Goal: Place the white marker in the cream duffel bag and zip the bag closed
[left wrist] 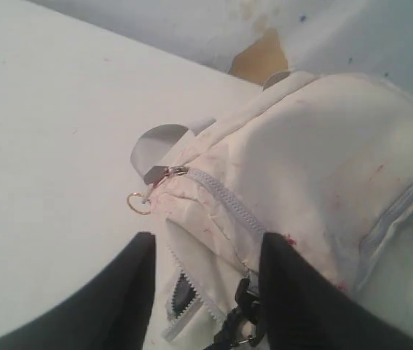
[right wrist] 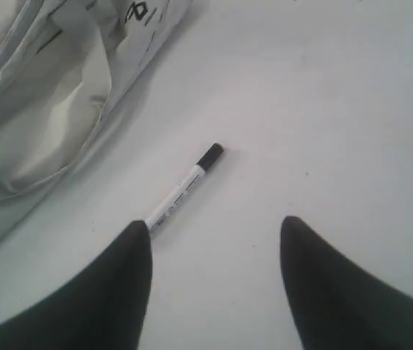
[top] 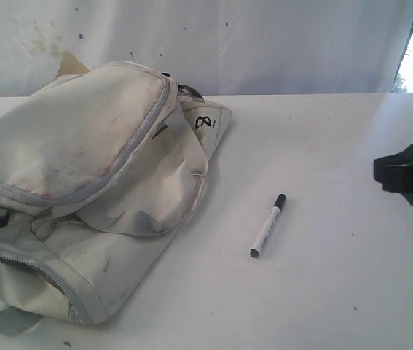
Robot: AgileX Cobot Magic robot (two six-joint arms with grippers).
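The cream duffel bag [top: 82,182] lies slumped on the left of the white table, with its grey zippers and black logo showing. To its right the white marker [top: 268,226] lies loose on the table, black cap pointing away. My right gripper [right wrist: 213,227] hovers open above the table. The marker [right wrist: 184,188] lies just beyond one of its fingertips [right wrist: 137,237], untouched. This gripper shows as a black shape [top: 394,175] at the right edge of the exterior view. My left gripper [left wrist: 206,248] is open over the bag's end [left wrist: 323,168], above a small gap in the zipper [left wrist: 186,297] and a black clip [left wrist: 242,313].
A gold ring on a metal zipper pull [left wrist: 140,203] hangs at the bag's end. A white, stained backdrop [top: 264,44] stands behind the table. Bare tabletop [top: 337,292] spreads around the marker and to the right.
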